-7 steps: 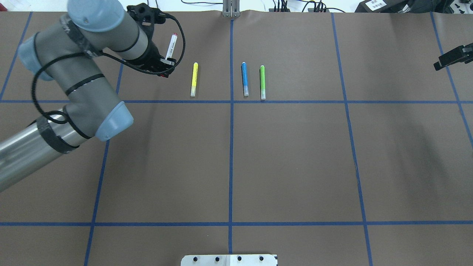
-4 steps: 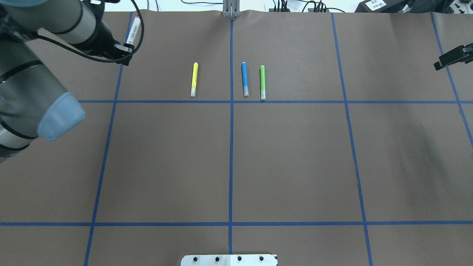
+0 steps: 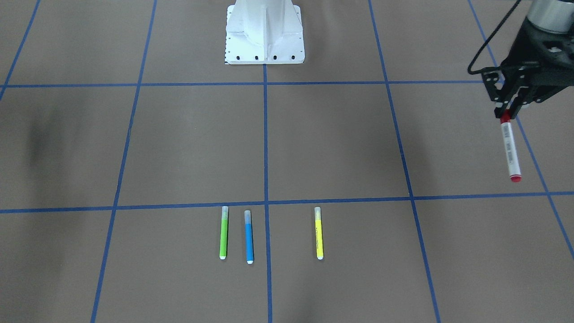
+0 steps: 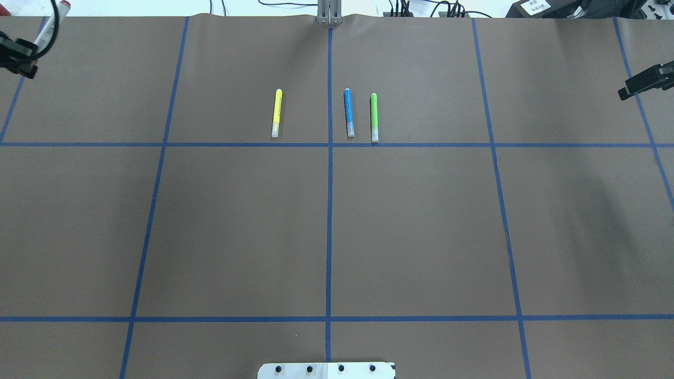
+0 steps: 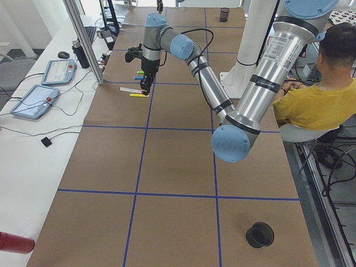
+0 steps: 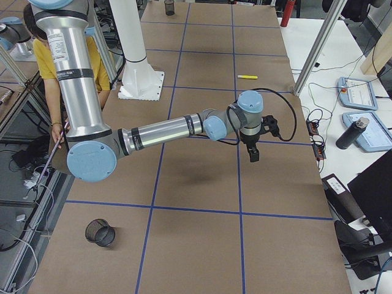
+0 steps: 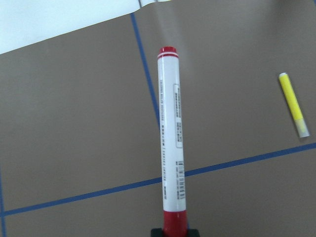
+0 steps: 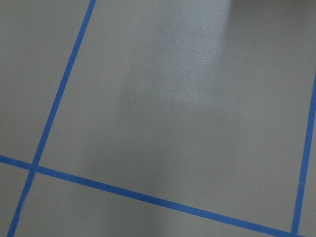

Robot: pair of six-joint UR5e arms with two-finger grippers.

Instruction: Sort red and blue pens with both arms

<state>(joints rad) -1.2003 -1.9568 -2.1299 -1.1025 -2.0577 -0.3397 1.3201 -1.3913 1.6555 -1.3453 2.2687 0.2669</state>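
Left end effector (image 3: 506, 113) pinches the glossy, cylindrical white-barrelled red marker (image 3: 510, 150) by its cap; right end effector (image 4: 643, 81), matte black: empty, whether open or shut cannot be told.

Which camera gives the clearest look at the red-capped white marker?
The left wrist view: the red-capped marker runs up the middle of the frame, label visible. The front-facing view shows it whole but small, hanging from the left gripper; the overhead view catches it only at the top-left edge.

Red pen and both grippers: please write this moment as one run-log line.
left gripper: shut on red pen, lifted | right gripper: empty, jaws unclear | blue pen: lying on table
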